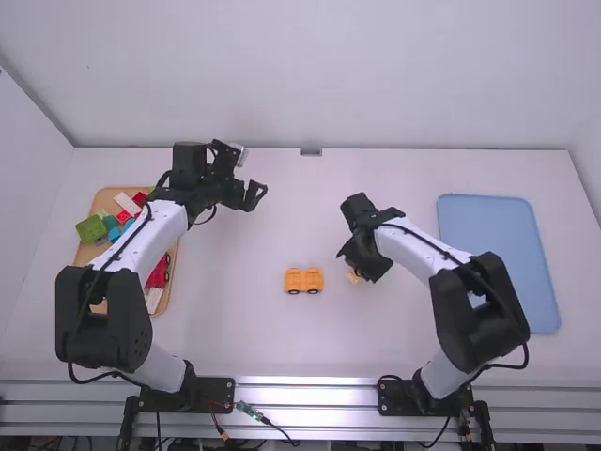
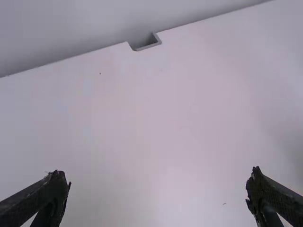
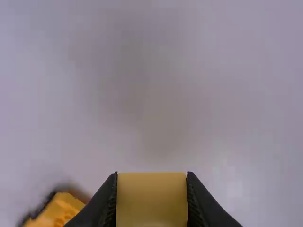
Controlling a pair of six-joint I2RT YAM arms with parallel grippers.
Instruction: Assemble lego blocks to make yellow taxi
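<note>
High view: a part-built taxi body (image 1: pixel 303 280) is found on the tabletop (image 1: pixel 235 329), between the two arms, with dark wheels seen along its near side. Just beside it, toward the right arm, a yellow block (image 3: pixel 151 201) is grasped between the fingers of the right end effector (image 3: pixel 151 175). The block's studs and underside cannot be made out. The left end effector (image 2: pixel 158 177) is released and empty, held well apart beyond the body. Loose pieces are kept in a wooden tray (image 1: pixel 87 254) at the left arm's side; a blue tray (image 1: pixel 488 235) is placed at the far right.

The step in hand is judged to be the setting down of the block on the tabletop beside the body. For later fitting onto the body, the block should be kept level, squared to the studs before contact, then pressed straight down. Bracing of the body by the left end effector is advised, since sliding or a half-seated joint may otherwise result.
</note>
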